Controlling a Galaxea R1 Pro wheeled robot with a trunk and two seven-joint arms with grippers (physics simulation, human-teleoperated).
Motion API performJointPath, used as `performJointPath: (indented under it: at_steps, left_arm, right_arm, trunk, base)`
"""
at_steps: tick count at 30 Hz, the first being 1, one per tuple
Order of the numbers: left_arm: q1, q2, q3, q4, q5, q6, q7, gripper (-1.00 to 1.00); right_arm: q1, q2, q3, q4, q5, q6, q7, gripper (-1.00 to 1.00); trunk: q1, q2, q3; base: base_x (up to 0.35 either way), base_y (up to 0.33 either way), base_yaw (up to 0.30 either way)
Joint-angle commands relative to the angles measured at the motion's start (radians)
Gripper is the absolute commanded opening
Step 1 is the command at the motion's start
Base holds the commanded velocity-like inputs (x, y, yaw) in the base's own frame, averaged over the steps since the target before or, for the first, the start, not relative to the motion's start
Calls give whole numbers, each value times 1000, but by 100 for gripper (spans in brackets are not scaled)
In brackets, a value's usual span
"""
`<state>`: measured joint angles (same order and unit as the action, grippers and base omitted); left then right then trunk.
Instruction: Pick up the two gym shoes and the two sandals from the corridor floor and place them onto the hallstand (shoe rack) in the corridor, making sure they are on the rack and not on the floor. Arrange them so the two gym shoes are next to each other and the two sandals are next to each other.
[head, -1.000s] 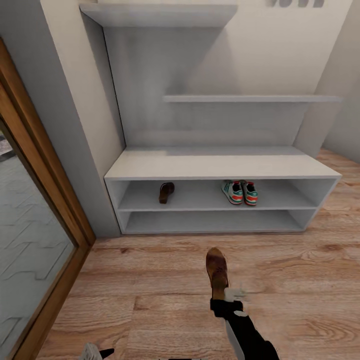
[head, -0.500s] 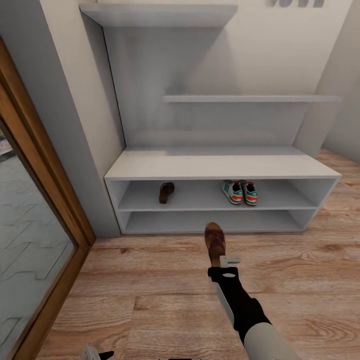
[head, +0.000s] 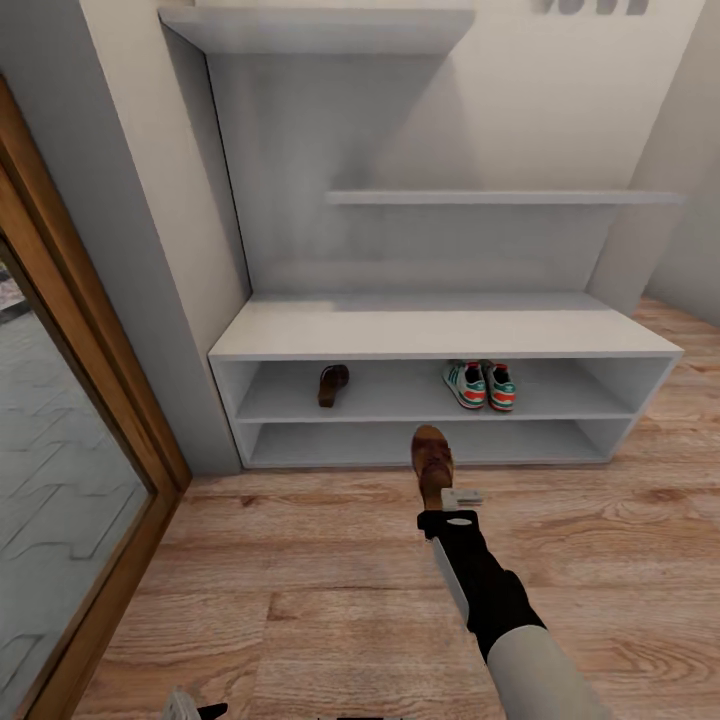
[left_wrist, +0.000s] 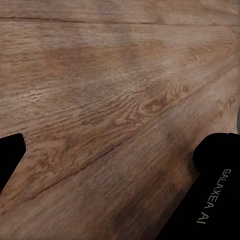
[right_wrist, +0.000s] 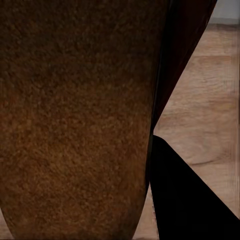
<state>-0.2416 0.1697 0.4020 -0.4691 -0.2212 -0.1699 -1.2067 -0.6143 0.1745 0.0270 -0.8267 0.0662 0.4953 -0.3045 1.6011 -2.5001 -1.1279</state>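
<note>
right pincer (head: 447, 497) is clamped on one sandal (head: 432, 458) held over the floor (head: 300, 560), just short of the hallstand (head: 440, 340), where the other sandal (head: 332, 384) and gym shoes (head: 480, 384) sit beyond it; can't tell if the left pincer (left_wrist: 115, 200) is open.

Even soft light; blurry wrist close-ups.

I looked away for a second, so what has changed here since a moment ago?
The right gripper, shut on the brown sandal, has carried it forward over the wood floor toward the hallstand, the arm stretching out further. The other sandal and both gym shoes stayed on the upper tier. The left gripper stayed low over the floor.
</note>
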Motion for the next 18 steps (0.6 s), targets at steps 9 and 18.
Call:
performJointPath:
  at_steps: [9, 18]
  left_arm:
    - [-1, -1, 7, 0, -10, -10, -4, 100]
    - [-1, -1, 6, 0, -10, -10, -2, 100]
  right_arm:
    - [-72, 0, 1, -24, 3, 115, -4, -100]
    - [-74, 0, 1, -33, 3, 118, -4, -100]
  trunk:
    - [0, 0, -1]
    - [0, 0, -1]
  base:
    - [0, 0, 0]
    - [0, 0, 0]
